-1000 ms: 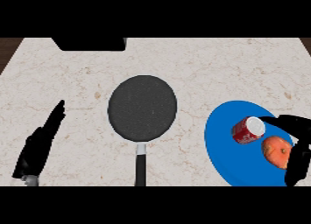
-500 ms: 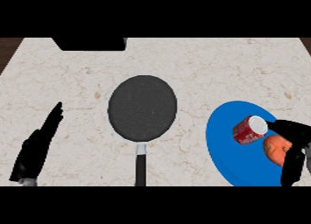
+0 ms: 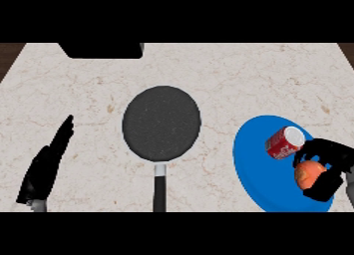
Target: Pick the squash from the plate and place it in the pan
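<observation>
Though half-hidden, round orange squash (image 3: 309, 174)

Right hand (image 3: 334, 164) is over the blue plate (image 3: 257, 169) at the surface's right side, fingers (image 3: 323, 187) curled round the orange squash (image 3: 309, 175); a red can (image 3: 284, 143) stands upright just beside it on the plate. Dark pan (image 3: 162, 123) sits mid-surface, handle toward the robot, nothing in it. Left hand (image 3: 45, 167) rests at lower left, fingers straight.

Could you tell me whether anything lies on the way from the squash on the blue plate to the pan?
Nothing visible does. The squash, in the right hand, sits right of the pan; the red can stands just above that line, and bare counter lies between.
</observation>
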Controlling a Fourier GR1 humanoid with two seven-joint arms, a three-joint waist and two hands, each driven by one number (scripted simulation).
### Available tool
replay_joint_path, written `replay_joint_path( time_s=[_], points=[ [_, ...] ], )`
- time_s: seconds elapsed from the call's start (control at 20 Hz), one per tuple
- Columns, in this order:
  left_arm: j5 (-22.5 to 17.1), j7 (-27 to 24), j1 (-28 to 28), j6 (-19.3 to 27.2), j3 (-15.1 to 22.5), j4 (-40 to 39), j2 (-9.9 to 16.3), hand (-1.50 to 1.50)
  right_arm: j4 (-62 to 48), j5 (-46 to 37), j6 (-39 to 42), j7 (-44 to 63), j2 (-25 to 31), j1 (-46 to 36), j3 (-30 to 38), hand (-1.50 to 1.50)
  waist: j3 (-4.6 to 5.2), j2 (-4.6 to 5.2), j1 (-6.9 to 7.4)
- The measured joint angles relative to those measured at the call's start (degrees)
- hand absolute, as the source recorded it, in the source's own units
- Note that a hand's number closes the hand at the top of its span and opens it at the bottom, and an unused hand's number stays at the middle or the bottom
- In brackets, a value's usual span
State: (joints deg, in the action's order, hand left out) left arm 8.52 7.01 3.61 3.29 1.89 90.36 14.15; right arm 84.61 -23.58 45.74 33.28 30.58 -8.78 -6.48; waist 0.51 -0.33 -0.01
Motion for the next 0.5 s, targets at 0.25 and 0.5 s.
replay_joint_path(
  time_s=[0.25, 0.5],
  points=[
    [-0.8, 0.5, 2.3, -1.8, -0.8, 2.8, 0.4, 0.0, 1.3, 0.6, 0.3, 0.6, -1.7, 1.0, 1.8, 1.5, 0.09, -0.09, 0.04],
    [0.5, 1.7, 1.7, -1.4, 0.1, 3.7, -0.9, 0.0, -2.7, -7.0, -5.2, -3.3, -3.2, -4.5, -1.5, 1.5, -0.11, 0.15, 0.51]
  ],
)
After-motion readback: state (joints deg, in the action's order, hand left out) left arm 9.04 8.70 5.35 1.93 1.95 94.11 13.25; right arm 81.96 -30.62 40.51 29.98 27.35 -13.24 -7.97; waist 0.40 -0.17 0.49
